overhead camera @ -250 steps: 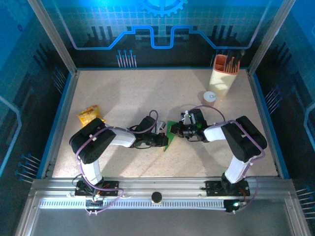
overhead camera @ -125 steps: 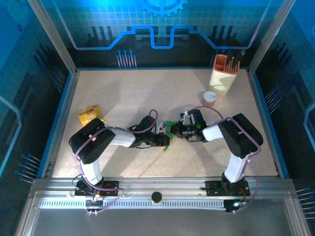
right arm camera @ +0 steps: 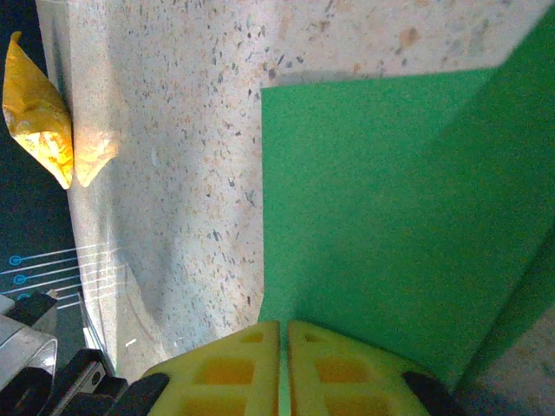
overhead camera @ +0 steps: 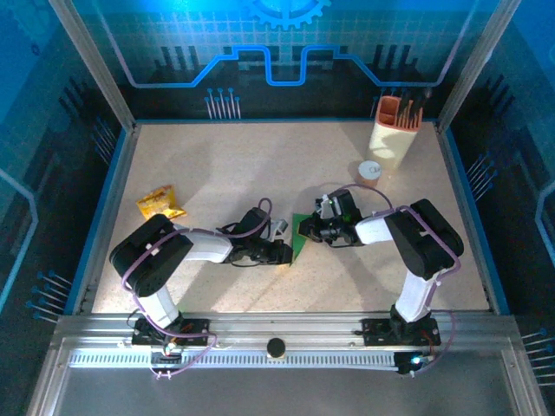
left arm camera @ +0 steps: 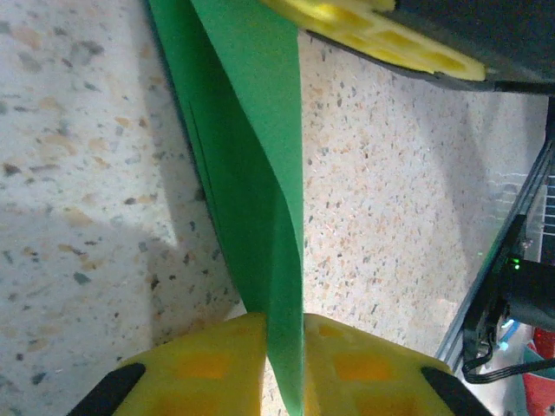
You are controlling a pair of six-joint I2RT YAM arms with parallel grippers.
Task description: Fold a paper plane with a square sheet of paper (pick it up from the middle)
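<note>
The square sheet of paper sits about mid-counter, and the other objects keep well away from it. A crinkled yellow-orange snack packet lies on the counter far to the left of the sheet and a little further back. A small round tub with a pale lid stands to the right of the sheet and behind it. Beyond that tub, a cream holder with an orange insert and dark tools sits in the back right corner. Nothing lies between these things and the sheet; only the two hands crowd it.

The left arm is folded with its elbow out to the left of the sheet, its forearm running low over the counter to the sheet's left edge. The right arm mirrors it from the right. The left hand is slightly open around the sheet: in its wrist view the green paper passes straight down between the two yellow pads, in overlapping layers. The right hand is closed on the sheet, its pads pressed together with a thin green line between them.

The packet's print is too small to read. The blue-lit back panel behind the sheet carries a gear outline and line patterns.
</note>
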